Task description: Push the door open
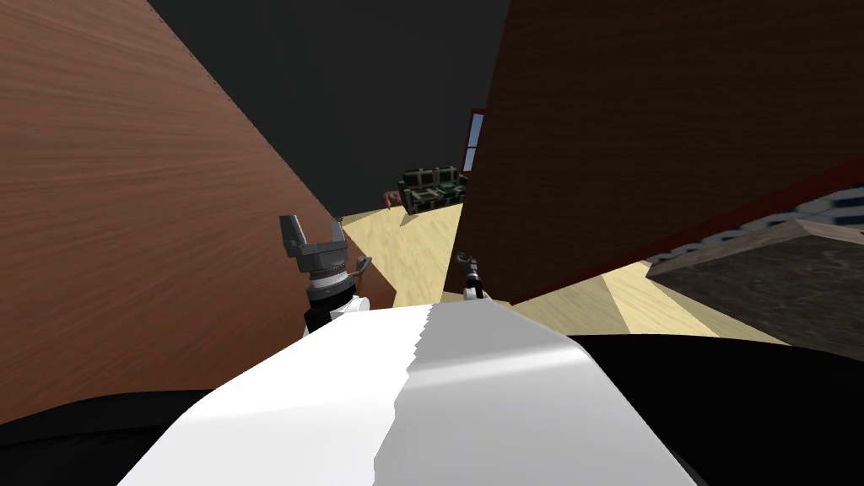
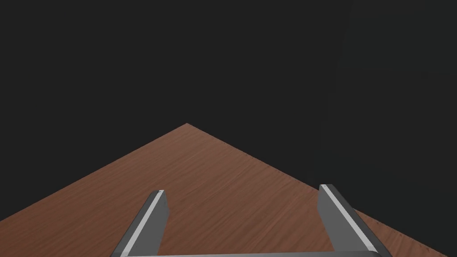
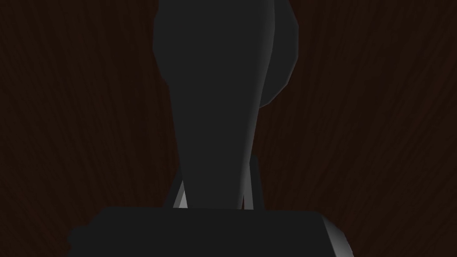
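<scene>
The door [image 1: 658, 126] is dark brown with fine wood grain and a red strip along its lower edge. Its handle [image 3: 214, 89] is dark grey. The panel [image 1: 126, 211] on my left is a warmer reddish brown, also grained. The floor [image 1: 413, 245] is pale yellow. The sofa [image 1: 433, 187] is dark green, crossed by paler lines. The far wall [image 1: 354, 84] is flat dark grey. The left claw [image 1: 314, 228] is mid grey with light grey finger faces.

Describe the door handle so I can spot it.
Find the dark brown door on the head view's right. Near its edge the right gripper clamps the handle: a smooth dark grey lever, unlike the grained wood around it.
</scene>
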Controlling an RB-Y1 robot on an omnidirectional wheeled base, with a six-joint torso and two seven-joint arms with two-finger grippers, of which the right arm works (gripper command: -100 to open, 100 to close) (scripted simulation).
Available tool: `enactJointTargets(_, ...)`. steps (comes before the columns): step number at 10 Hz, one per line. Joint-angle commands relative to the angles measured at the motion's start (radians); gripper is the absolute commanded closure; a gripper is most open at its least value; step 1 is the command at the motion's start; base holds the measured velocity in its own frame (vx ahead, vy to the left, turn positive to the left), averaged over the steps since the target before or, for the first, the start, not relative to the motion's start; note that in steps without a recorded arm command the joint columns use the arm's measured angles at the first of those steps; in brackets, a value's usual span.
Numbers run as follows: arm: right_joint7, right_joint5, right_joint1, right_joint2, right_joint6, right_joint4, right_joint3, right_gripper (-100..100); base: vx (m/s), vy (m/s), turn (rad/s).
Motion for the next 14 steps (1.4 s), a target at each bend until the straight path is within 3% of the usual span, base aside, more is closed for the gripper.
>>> enactJointTargets(1, 0.004, -0.007, 0.001, -0.022, -0.003, -0.019, -0.022, 100, 0.212, 0.001, -0.025)
enactJointTargets(8, 0.037, -0.026, 0.008, -0.024, -0.005, -0.035, -0.091, 100, 0.154, 0.017, -0.036)
enactJointTargets(10, 0.037, -0.026, 0.008, -0.024, -0.005, -0.010, -0.091, 100, 0.085, 0.000, -0.014)
enactJointTargets(12, 0.037, -0.026, 0.008, -0.024, -0.005, -0.035, -0.091, 100, -0.006, 0.001, 0.000)
enactJointTargets(14, 0.050, -0.033, 0.010, -0.018, -0.006, -0.042, -0.117, 100, 0.096, 0.015, -0.041)
